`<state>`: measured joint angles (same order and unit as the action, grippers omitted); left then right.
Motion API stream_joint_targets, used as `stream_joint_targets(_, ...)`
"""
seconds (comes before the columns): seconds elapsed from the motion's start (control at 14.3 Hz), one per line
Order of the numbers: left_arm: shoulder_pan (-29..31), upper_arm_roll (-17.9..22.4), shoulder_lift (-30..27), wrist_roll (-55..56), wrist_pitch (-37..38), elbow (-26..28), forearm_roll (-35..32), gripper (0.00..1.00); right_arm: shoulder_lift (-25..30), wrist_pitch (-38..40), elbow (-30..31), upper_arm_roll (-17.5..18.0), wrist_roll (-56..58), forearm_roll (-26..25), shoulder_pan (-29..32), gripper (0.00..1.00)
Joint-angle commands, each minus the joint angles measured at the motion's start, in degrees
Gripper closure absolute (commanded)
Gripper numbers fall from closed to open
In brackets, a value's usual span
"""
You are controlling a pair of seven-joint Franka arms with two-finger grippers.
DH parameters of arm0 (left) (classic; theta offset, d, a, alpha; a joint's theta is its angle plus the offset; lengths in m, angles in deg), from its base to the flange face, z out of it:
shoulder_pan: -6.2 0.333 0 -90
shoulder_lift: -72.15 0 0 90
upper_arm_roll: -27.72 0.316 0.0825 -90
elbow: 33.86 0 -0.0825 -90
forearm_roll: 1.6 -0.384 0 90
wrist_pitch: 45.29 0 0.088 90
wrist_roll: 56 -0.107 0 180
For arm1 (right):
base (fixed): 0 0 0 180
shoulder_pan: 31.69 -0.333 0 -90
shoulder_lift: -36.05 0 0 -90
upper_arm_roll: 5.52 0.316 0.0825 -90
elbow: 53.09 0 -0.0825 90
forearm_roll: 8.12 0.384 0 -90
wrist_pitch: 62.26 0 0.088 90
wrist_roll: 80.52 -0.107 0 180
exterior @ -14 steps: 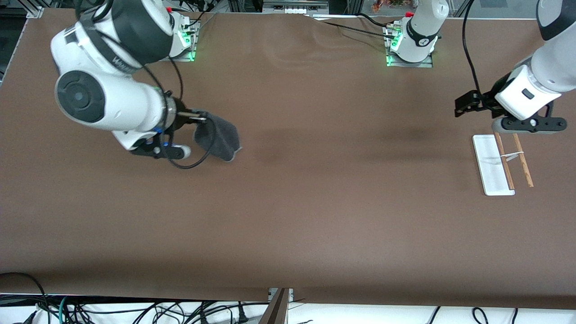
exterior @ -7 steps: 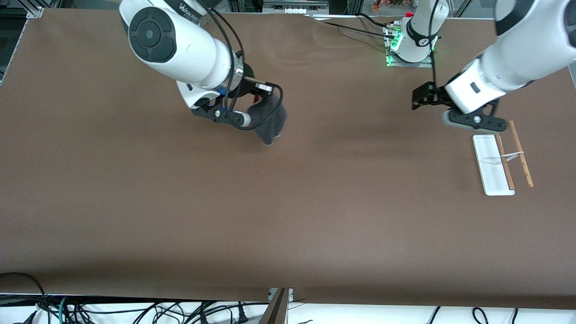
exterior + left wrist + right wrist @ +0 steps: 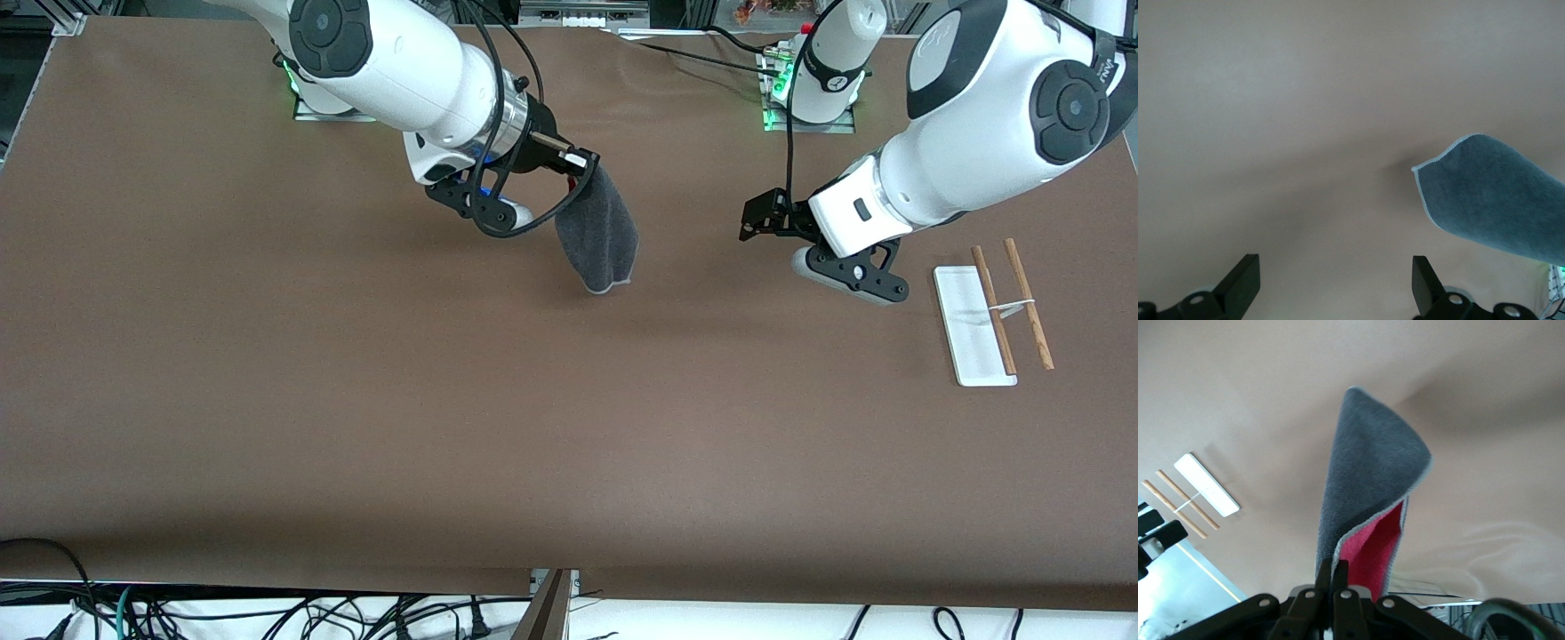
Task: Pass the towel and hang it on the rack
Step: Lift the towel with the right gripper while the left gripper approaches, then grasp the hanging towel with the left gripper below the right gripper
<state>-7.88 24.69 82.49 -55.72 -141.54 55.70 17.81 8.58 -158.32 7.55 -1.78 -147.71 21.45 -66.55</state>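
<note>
The right gripper [image 3: 582, 163] is up over the middle of the bench [image 3: 356, 400], toward the robots' bases, with its fingers [image 3: 1331, 577] pinched together on one edge of the towel [image 3: 597, 233]. The towel hangs down from that pinch in a loose fold, clear of the bench as far as the front view lets me judge. Its dark grey face is turned outward, and the right wrist view shows the pink-red face inside the fold, close to the fingers, with pale trim running along the edge.

The left gripper [image 3: 751, 220] is in the air over the bench between the hanging towel and the rack [image 3: 991, 311], apart from both. Its two fingers [image 3: 1241, 283] stand wide apart with nothing between them. In the left wrist view a rounded corner of the towel [image 3: 1491, 197] shows ahead of the gripper, off to one side of the gap.

The rack sits at the left arm's end of the bench: a flat white base with two thin light-brown rods and a small white crosspiece joining them. Nothing hangs on it.
</note>
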Motion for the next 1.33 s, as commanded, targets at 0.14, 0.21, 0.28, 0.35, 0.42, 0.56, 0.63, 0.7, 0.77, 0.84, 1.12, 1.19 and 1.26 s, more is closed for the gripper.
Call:
stream_joint_targets(0.14, -3.06, -0.84, 2.14, -10.38, -3.06, -0.53, 4.68, 0.0, -0.83, -2.73, -1.75, 0.3, -4.97, 3.56, -0.12, 1.0)
stream_joint_targets(0.21, -3.15, -1.1, 2.14, -10.91, -3.24, -0.53, 4.84, 0.0, -0.83, -3.42, -1.75, 0.3, -5.49, 3.65, -0.21, 1.0)
stream_joint_targets(0.28, -3.15, -1.27, 2.23, -14.39, -3.76, -0.53, 5.37, 0.0, -0.83, -4.21, -1.75, 0.99, -6.46, 3.56, -0.12, 1.0)
stream_joint_targets(0.35, -3.24, -1.27, 2.23, -18.95, -4.2, -0.44, 5.63, 0.0, -0.83, -5.18, -1.75, 1.35, -6.64, 3.56, -0.12, 1.0)
stream_joint_targets(0.42, -3.24, -1.8, 2.06, -21.52, -4.12, -0.35, 5.64, 0.0, -0.83, -5.54, -1.75, 1.35, -6.73, 3.65, -0.03, 1.0)
stream_joint_targets(0.56, -2.8, -3.03, 2.14, -25.57, -4.21, 0.26, 5.64, 0.0, -0.92, -6.06, -1.75, 1.26, -6.73, 4.35, -0.03, 1.0)
stream_joint_targets(0.63, -2.8, -3.12, 2.66, -29.16, -4.3, 0.26, 5.72, 0.0, -0.92, -6.33, -1.75, 1.18, -6.99, 5.66, 0.14, 1.0)
stream_joint_targets(0.7, -2.8, -3.12, 3.71, -33.2, -4.38, 0.26, 5.81, 0.0, -0.92, -6.42, -1.67, 0.83, -7.51, 6.45, 0.14, 1.0)
stream_joint_targets(0.77, -2.54, -3.12, 4.42, -37.59, -4.47, 0.18, 6.94, 0.0, -0.74, -6.68, -1.67, 0.74, -7.52, 6.64, 0.23, 1.0)
stream_joint_targets(0.84, -2.1, -3.03, 4.86, -41.98, -4.3, 0.26, 8.52, 0.0, -0.74, -6.77, -1.67, 0.48, -7.52, 6.9, -0.03, 1.0)
stream_joint_targets(1.12, 1.15, -3.12, 5.39, -55.27, -4.21, 1.66, 12.04, 0.0, -0.74, -6.86, -1.58, -0.14, -7.61, 7.69, -0.21, 1.0)
stream_joint_targets(1.19, 1.5, -3.12, 5.92, -59.3, -4.3, 2.54, 12.31, 0.0, -0.83, -6.86, -1.58, -0.14, -7.61, 7.69, -0.12, 1.0)
stream_joint_targets(1.26, 1.59, -3.12, 6.44, -64.47, -4.3, 2.72, 13.62, 0.0, -1.0, -6.86, -1.58, -0.14, -7.61, 7.69, -0.12, 1.0)
